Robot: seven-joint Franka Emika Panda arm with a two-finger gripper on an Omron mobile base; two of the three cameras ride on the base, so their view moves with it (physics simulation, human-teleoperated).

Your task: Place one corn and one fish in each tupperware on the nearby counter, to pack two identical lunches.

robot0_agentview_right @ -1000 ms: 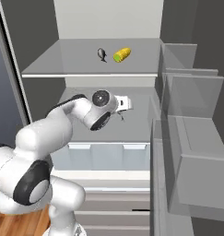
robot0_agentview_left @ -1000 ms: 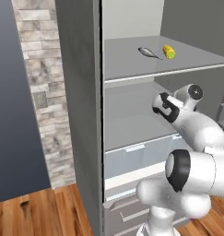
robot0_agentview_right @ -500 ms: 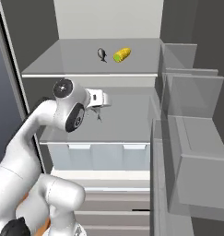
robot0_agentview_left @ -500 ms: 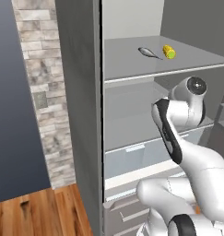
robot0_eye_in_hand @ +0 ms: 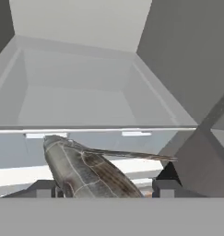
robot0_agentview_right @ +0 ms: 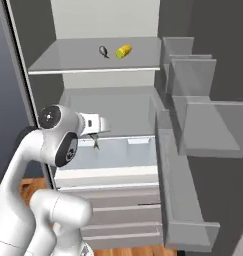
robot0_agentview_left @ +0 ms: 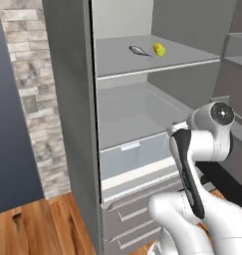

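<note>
**Fish held at the open fridge**

The gripper (robot0_eye_in_hand: 102, 191) grasps 1 fish (robot0_eye_in_hand: 85, 170) between its tips, in front of the fridge drawer (robot0_eye_in_hand: 76, 99). On the upper shelf (robot0_agentview_right: 68, 57), a 2nd fish (robot0_agentview_right: 103, 51) lies just beside 1 corn (robot0_agentview_right: 124, 51), at its 9 o'clock.

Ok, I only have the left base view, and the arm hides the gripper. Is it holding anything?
Observer: Yes. In the hand view a fish sits between the gripper fingertips.
Operator: Where is the gripper, then?
Observer: The right base view puts it just in front of the clear front of the drawer, below the shelf.
Operator: How does the fish lie in the grip?
Observer: Lengthwise: in the hand view it sticks out past the fingertips, toward the drawer.
</note>
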